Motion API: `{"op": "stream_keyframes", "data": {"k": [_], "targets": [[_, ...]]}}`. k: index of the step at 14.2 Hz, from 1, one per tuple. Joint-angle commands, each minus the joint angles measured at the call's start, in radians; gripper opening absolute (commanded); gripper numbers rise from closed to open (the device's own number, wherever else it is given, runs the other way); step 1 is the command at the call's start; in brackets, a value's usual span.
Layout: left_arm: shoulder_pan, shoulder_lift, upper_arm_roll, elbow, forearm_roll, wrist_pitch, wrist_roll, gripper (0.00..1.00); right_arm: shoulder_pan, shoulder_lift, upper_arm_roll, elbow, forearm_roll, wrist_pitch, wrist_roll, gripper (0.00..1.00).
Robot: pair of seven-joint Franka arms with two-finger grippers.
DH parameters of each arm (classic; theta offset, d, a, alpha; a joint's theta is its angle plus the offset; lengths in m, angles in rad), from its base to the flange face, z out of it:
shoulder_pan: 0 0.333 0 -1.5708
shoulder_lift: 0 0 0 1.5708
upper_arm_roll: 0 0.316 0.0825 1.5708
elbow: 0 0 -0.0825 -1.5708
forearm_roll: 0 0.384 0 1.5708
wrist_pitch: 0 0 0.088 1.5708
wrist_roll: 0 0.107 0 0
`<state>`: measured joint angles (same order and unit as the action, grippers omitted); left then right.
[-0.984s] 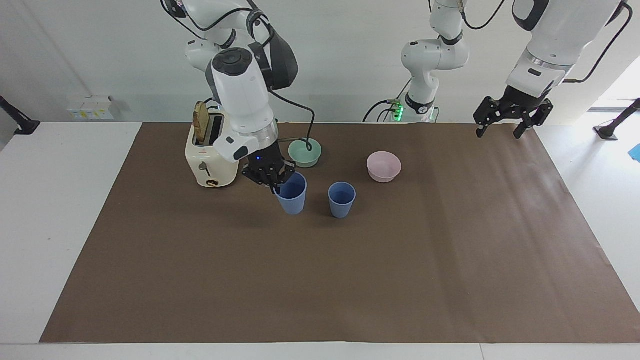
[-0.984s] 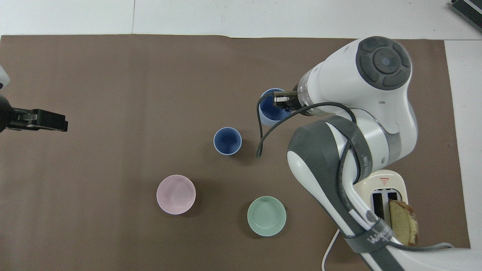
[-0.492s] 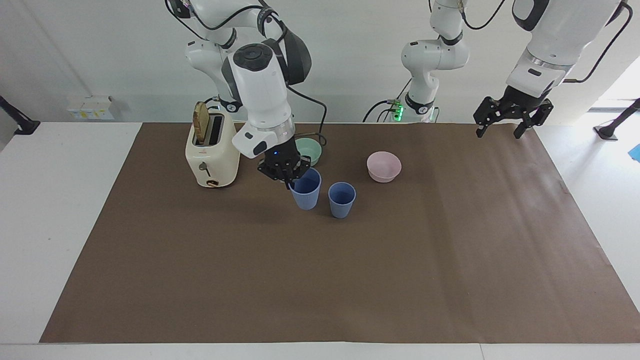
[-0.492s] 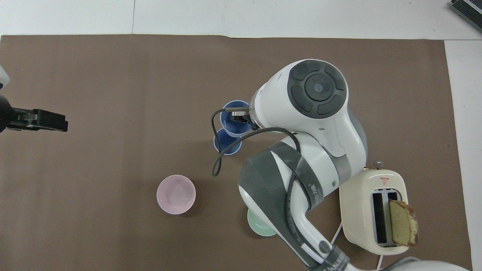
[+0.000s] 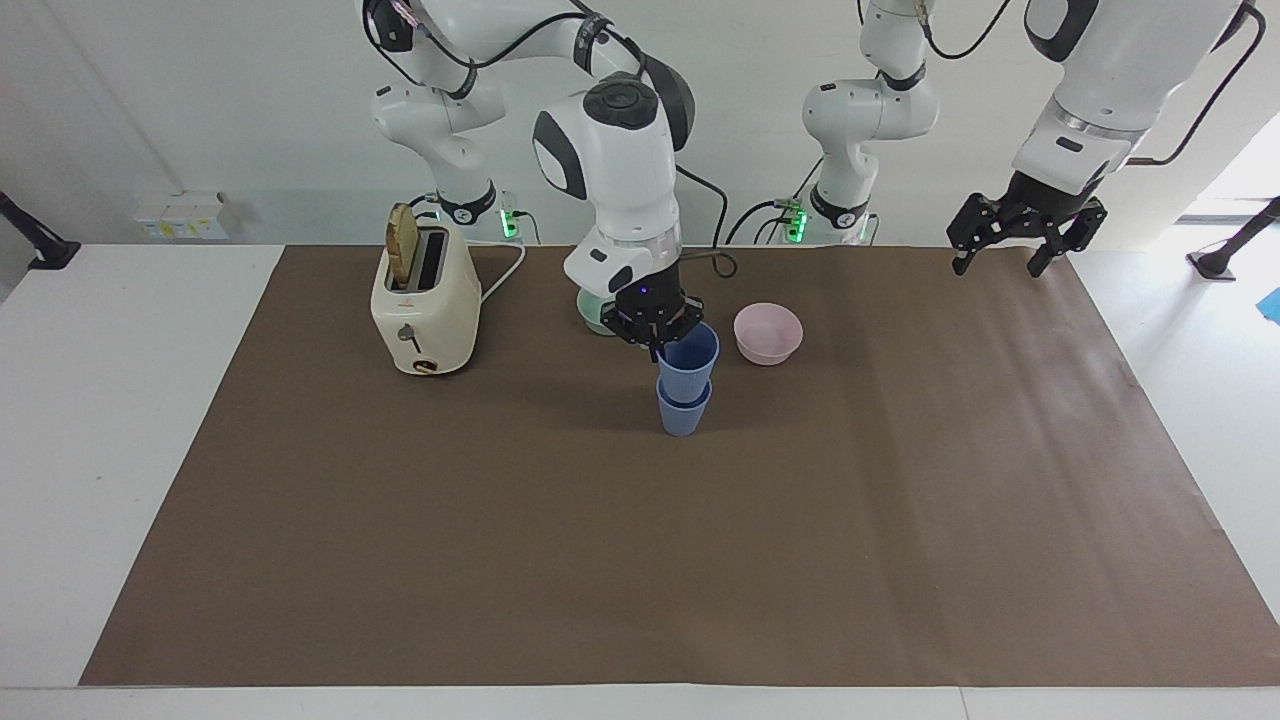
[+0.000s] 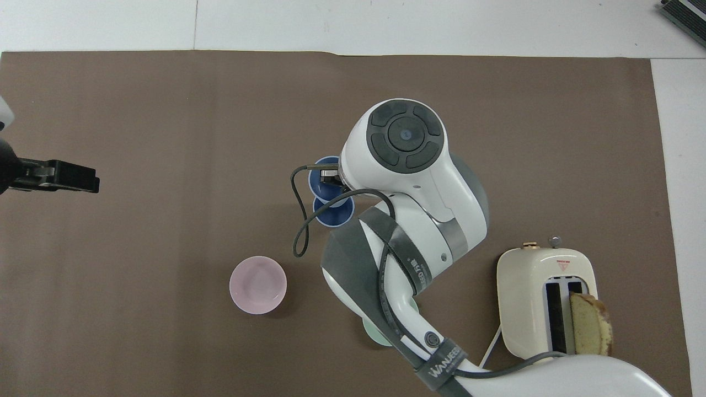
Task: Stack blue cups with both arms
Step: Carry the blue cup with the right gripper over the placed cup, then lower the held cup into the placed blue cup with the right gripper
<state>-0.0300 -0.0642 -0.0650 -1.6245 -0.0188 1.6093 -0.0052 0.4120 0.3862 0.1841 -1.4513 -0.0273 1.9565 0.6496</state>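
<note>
One blue cup (image 5: 683,410) stands upright on the brown mat, also seen in the overhead view (image 6: 335,214). My right gripper (image 5: 657,328) is shut on the rim of the second blue cup (image 5: 690,360) and holds it upright directly over the standing one, its base at that cup's mouth. In the overhead view the held cup (image 6: 319,184) shows beside the right gripper (image 6: 330,173), partly under the arm. My left gripper (image 5: 1003,252) waits open and empty in the air over the mat's edge at the left arm's end, also in the overhead view (image 6: 58,176).
A pale pink bowl (image 5: 768,333) (image 6: 258,285) sits close to the cups, nearer the robots. A mint-green bowl (image 5: 592,318) (image 6: 370,334) is mostly hidden by the right arm. A cream toaster (image 5: 425,310) (image 6: 543,300) with a bread slice stands at the right arm's end.
The right gripper has carried its blue cup toward the left arm's end, from beside the standing cup to directly over it. The left arm has not moved.
</note>
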Motion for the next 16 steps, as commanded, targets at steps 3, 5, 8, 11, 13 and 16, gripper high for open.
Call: {"op": "stream_keyframes", "data": {"k": [3,5,8,11,13,16], "targets": [[0.019,-0.011,-0.009,0.002,-0.010,-0.020,0.018,1.00,-0.002,0.037,0.008,0.028,-0.016,0.001,0.018,0.00],[0.019,-0.011,-0.009,0.002,-0.010,-0.020,0.017,1.00,-0.001,0.036,0.008,0.028,-0.016,-0.002,0.019,0.00],[0.019,-0.011,-0.009,0.002,-0.010,-0.020,0.017,1.00,0.019,0.036,0.006,0.031,-0.017,-0.017,0.031,0.00],[0.019,-0.011,-0.009,0.002,-0.010,-0.020,0.019,1.00,0.033,0.036,0.002,0.034,-0.019,-0.036,0.045,0.00],[0.019,-0.011,-0.009,0.002,-0.010,-0.020,0.017,1.00,0.039,0.033,0.002,0.035,-0.029,-0.057,0.048,0.00],[0.019,-0.011,-0.009,0.002,-0.010,-0.020,0.017,1.00,0.041,0.029,0.002,0.035,-0.042,-0.060,0.058,0.00]]}}
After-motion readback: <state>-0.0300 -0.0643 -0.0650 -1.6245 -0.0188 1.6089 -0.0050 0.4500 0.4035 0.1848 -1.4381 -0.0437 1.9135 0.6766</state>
